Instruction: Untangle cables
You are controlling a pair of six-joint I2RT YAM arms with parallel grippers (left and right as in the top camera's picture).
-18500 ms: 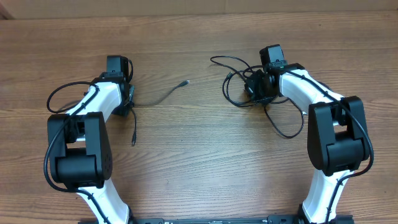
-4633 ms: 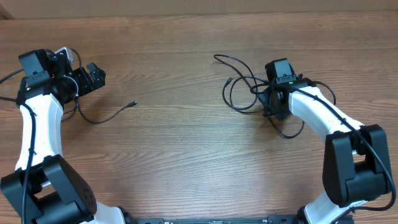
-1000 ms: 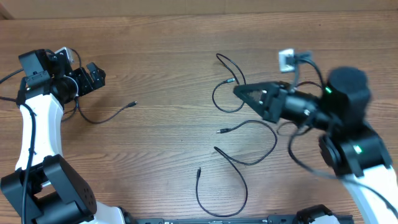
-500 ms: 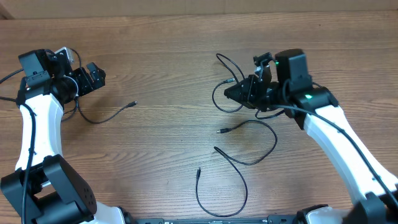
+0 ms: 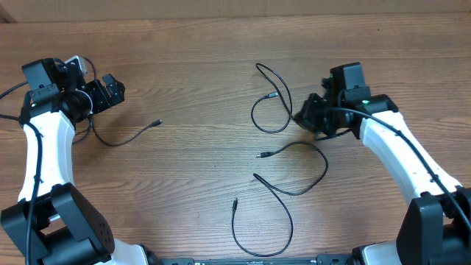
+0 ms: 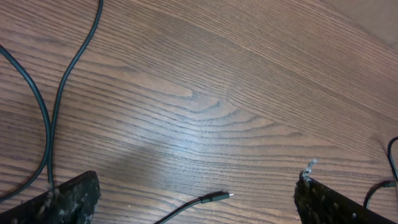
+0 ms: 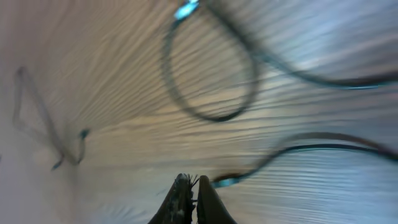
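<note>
Although little on the bench (image 5: 191, 177) looked knotted, the likely failure from here was tangling things afresh. At the far left, the left claw (image 5: 107, 91) stood wide open and empty. Its arm was stretched well outward and its wrist was turned so the jaws faced inward. The short cable (image 5: 125, 137) trailed just below and ahead of it, with its plug between the spread tips in the wrist view. A hasty close would probably skid off so thin a cord, or catch the arm's own wires (image 6: 50, 118) beside it.

Further right, the looped cable (image 5: 266, 103) lay just ahead of the right claw (image 5: 303, 115). One long bent cable (image 5: 288, 228) lay ahead and below, with a plug at each end. That claw's jaws were pressed together, but blur hid whether a strand was nipped. Its arm was bent at the elbow, aiming the claw inward and down. Any sweep could drag the loop across the long cable.
</note>
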